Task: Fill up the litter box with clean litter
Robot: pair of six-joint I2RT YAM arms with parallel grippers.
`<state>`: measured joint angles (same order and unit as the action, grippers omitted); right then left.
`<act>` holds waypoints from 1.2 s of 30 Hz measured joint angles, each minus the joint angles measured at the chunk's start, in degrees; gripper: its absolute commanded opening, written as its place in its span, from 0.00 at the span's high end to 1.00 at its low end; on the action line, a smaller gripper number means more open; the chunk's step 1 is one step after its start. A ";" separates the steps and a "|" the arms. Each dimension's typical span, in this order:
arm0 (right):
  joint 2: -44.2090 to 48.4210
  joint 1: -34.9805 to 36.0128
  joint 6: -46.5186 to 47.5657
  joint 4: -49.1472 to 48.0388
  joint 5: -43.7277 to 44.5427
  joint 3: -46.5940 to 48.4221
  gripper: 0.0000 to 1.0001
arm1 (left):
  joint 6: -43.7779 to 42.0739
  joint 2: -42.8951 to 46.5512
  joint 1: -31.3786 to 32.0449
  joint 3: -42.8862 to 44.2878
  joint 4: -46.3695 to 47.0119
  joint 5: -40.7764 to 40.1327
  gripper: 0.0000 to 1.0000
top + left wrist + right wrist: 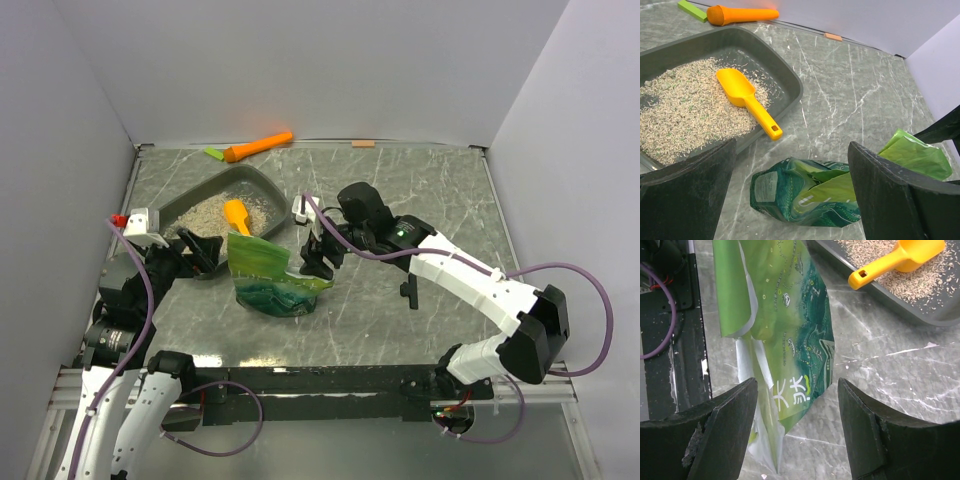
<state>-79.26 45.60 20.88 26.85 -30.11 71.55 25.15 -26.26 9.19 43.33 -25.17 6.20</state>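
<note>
The dark grey litter box (262, 183) sits at the back left with a layer of beige clean litter (205, 213) and a small orange scoop (237, 215) in it. A crumpled green bag (268, 280) lies on the table just in front of the box. My left gripper (200, 252) hovers open by the box's near corner, left of the bag. In the left wrist view the bag (805, 192) lies beyond the wide-apart fingers (690, 195). My right gripper (797, 385) stands open over the bag's (785, 315) right end, touching nothing.
An orange carrot-shaped toy (258, 146) and a green strip (214, 154) lie by the back wall, with a small tan tag (363, 144) further right. White walls close in three sides. The dark base rail (320, 380) runs along the near edge.
</note>
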 measured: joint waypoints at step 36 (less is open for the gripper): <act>-12.04 2.56 -2.38 5.79 6.54 8.46 1.00 | 0.00 -0.13 0.00 0.00 0.00 0.00 0.03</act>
<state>-91.31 48.16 18.50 32.64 -23.57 80.01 25.15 -26.39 9.19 43.33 -25.17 6.20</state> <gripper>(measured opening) 0.153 0.968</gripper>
